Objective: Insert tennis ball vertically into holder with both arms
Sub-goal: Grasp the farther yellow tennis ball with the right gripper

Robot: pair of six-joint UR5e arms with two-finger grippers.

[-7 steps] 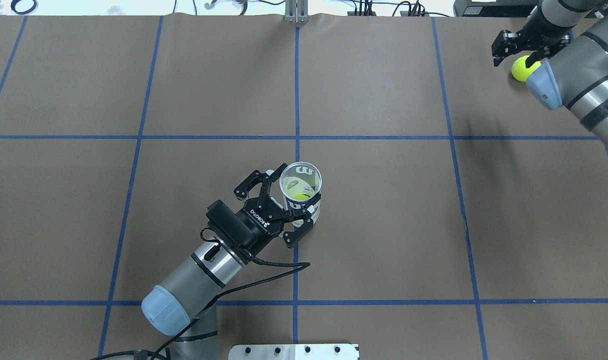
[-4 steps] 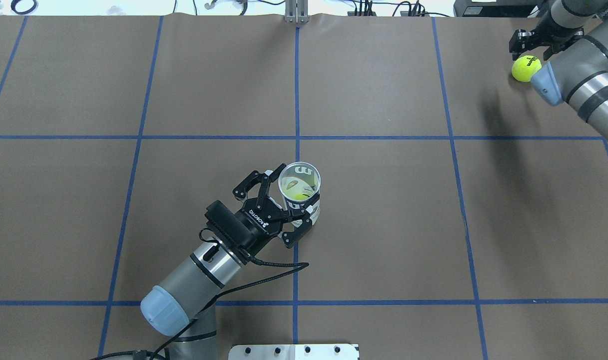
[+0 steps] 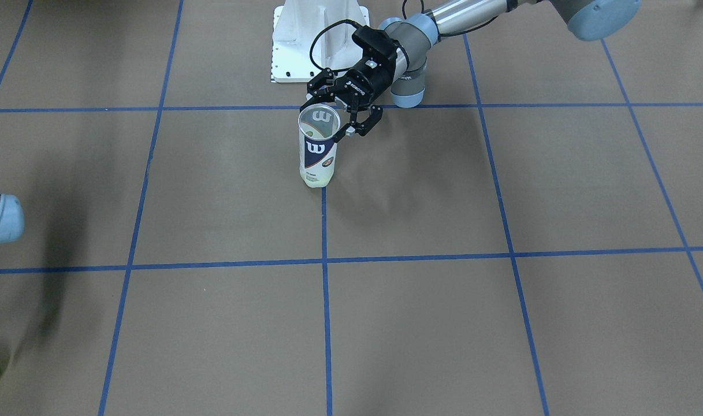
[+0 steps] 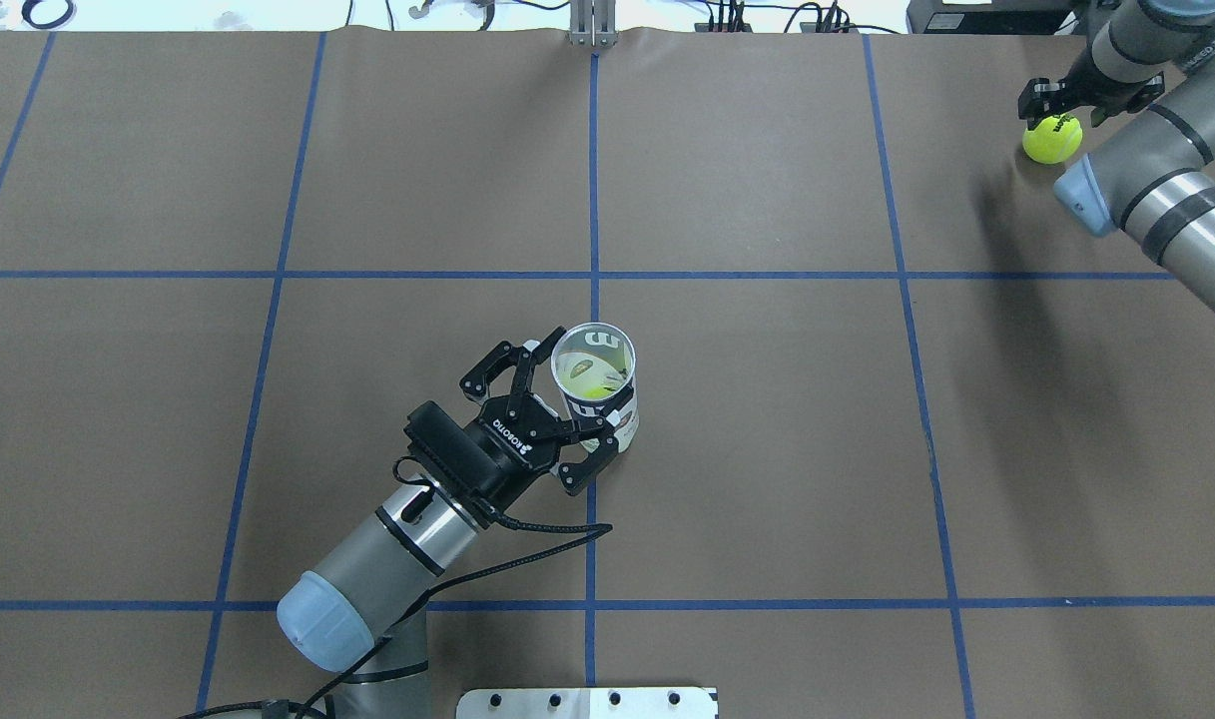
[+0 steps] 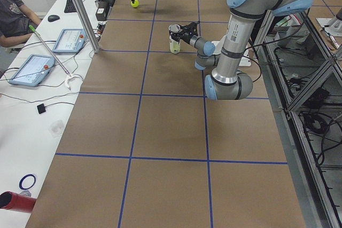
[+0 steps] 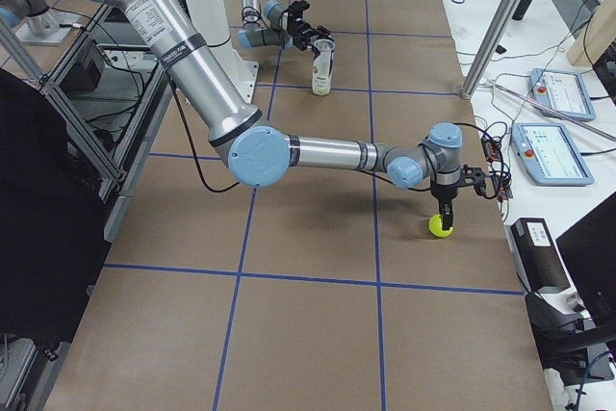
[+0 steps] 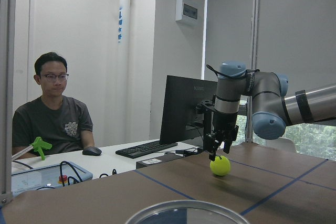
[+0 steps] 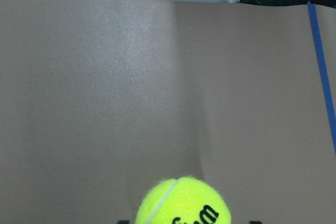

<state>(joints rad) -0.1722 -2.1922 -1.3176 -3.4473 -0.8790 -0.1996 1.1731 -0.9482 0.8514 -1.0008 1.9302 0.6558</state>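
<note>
Arms: left arm comes in low from the robot's side, its left claw (image 4: pixel 579 391) lying near level, side-on to the holder (image 3: pixel 317 151); right arm is stretched to the far right corner, wrist turned straight down over the ball (image 4: pixel 1052 140).
Left claw: fingers spread wide, one on each side of the holder's upper wall, clamped on it.
Right claw (image 4: pixel 1058 110): open, tips straddling the ball's top, no grip on it.
Holder: upright near the centre, on a blue tape line, mouth open upward. It's a slim clear tube with a silver rim, a navy-and-white label with a white W, and yellow-green showing at the bottom.
Ball: on the tabletop (image 4: pixel 767 449), fuzzy yellow-green felt, pale seam, black lettering.
Tabletop: matte brown paper, blue tape grid.
</note>
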